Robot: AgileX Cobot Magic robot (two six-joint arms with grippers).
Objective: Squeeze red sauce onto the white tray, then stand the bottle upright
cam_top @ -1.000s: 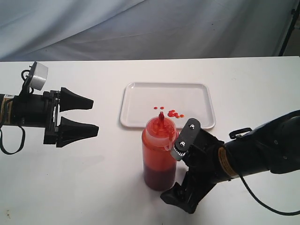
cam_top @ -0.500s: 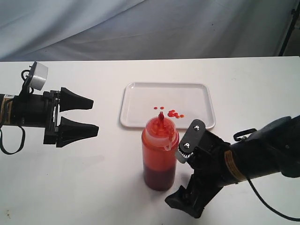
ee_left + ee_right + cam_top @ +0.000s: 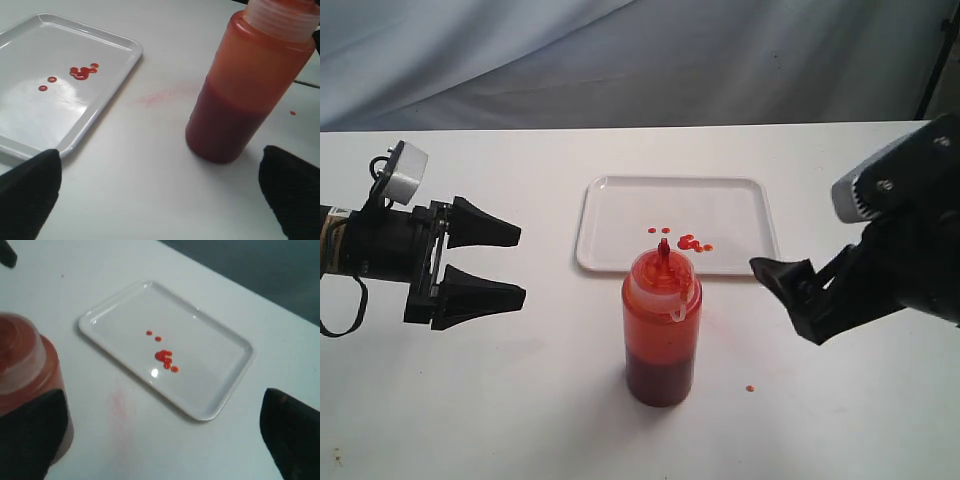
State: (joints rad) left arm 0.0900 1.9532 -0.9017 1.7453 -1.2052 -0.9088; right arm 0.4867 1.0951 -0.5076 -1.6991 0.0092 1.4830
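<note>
The bottle [image 3: 661, 330] stands upright on the worktop [image 3: 520, 420], at 6 o'clock from the white tray [image 3: 610, 215] and just clear of its rim. Its nozzle points up. The red sauce [image 3: 692, 242] lies as small drops on the tray's near half. One stray red drop [image 3: 749, 388] sits on the worktop at 4 o'clock from the bottle. The left end effector [image 3: 518, 265] hangs released at the bottle's 9 o'clock, well apart. The right end effector [image 3: 785, 300], at 3 o'clock, is also released and grasps nothing.

One bottle [image 3: 661, 330], one white tray [image 3: 620, 215]. Red sauce [image 3: 692, 242]: two lone drops [image 3: 665, 230], one clump [image 3: 688, 240], one stray speck [image 3: 749, 388] on tabletop [image 3: 520, 400].
</note>
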